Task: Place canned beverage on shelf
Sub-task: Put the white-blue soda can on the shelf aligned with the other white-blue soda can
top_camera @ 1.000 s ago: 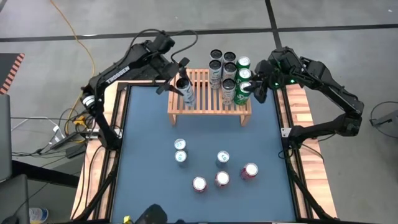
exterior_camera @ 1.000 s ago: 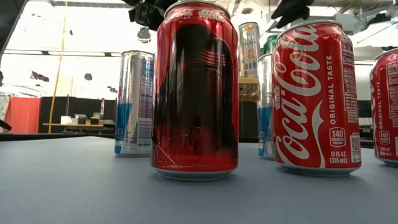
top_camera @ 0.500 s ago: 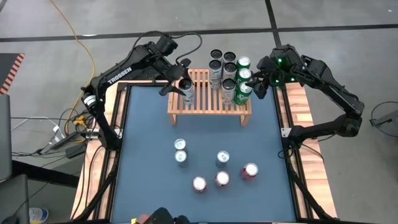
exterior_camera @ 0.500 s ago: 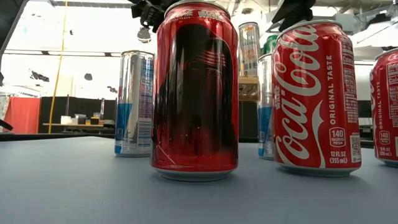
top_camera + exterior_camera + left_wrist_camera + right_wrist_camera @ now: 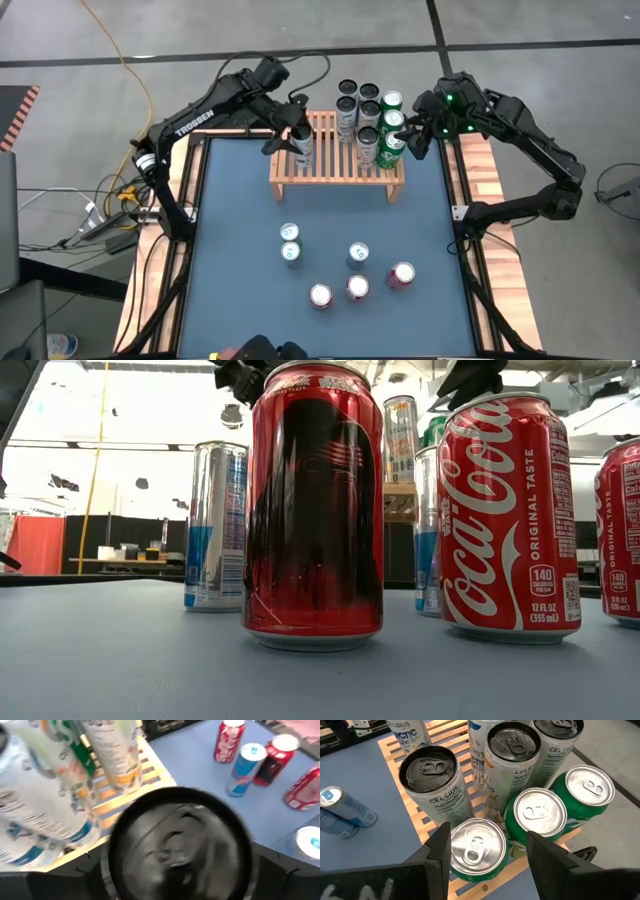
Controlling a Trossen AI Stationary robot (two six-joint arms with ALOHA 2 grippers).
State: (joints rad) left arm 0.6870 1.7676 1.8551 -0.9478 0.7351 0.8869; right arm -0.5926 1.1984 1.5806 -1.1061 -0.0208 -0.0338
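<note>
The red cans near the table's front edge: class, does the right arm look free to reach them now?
Probably yes. The right pincer hovers open above green cans on the shelf, holding nothing, and bare tabletop separates it from the red cans.

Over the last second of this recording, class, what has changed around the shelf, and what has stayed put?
The left gripper has opened around the tall can it set on the shelf, its arm shifting slightly right. The right gripper moved in a little over the green cans, jaws open. The cans on the table stayed put.
</note>
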